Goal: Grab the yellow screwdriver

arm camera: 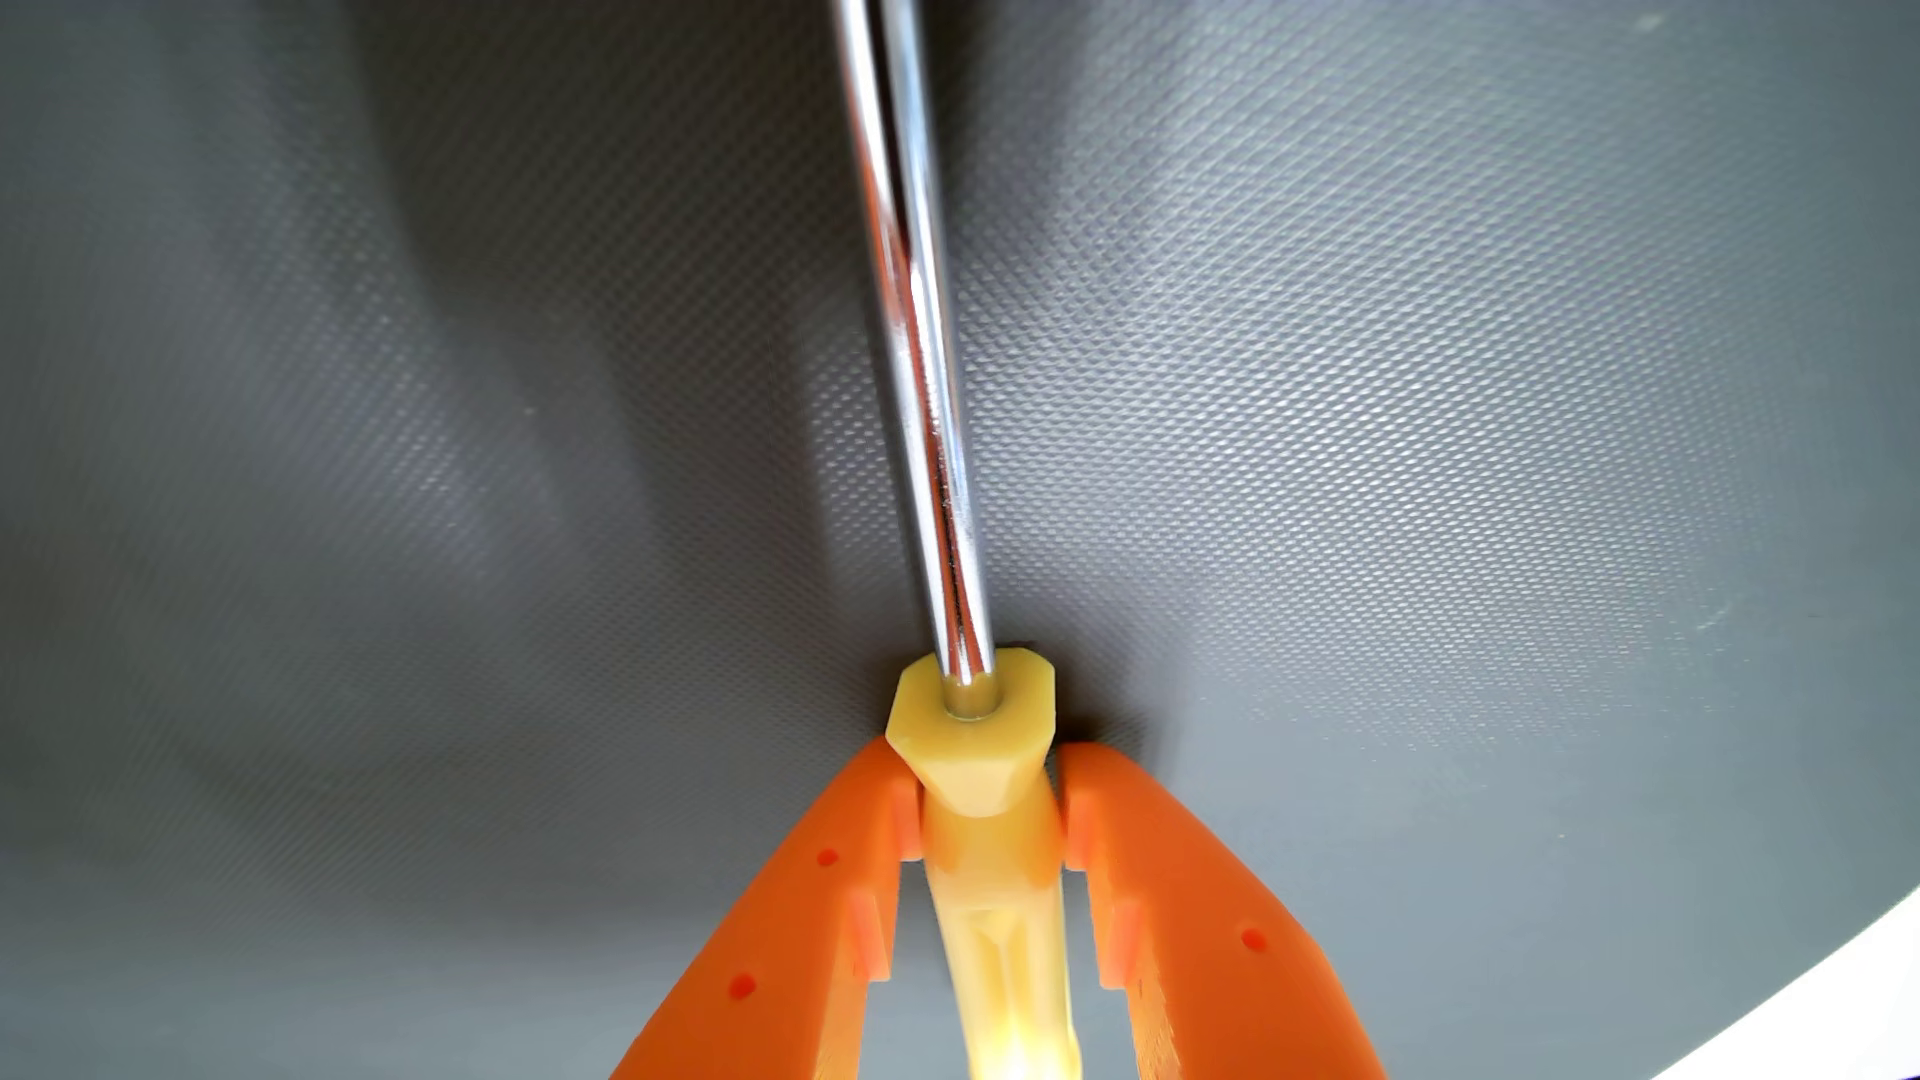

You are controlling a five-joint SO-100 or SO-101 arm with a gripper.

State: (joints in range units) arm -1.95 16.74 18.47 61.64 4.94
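- The grey mat (1455,415), with a fine woven dimple texture, spreads across the wrist view; a pale strip of another surface (1849,997) cuts the corner at about 4 o'clock.
- The orange gripper (985,774) enters from the bottom edge at 6 o'clock, its two fingers rising in a narrow V that converges toward the centre of the frame.
- The left-hand finger (790,935) leans up toward 1 o'clock; the right-hand one (1205,924) leans up toward 11 o'clock. Both tips sit low, close against the mat.
- The fingers are drawn in and clamped on the neck of the handle, one inner face pressing each side, with no gap visible at the contact.
- The yellow screwdriver (982,789) lies between the fingers, just below centre, its long axis running nearly straight from 6 to 12 o'clock.
- Its translucent yellow handle runs down out of frame at 6 o'clock; the hexagonal collar sits just beyond the fingertips.
- The chrome shaft (914,343) points away from the gripper toward 12 o'clock, tilting slightly to 11, and leaves the top edge, so the tip is out of sight.
- Whether the tool rests on the mat or is lifted clear cannot be told.
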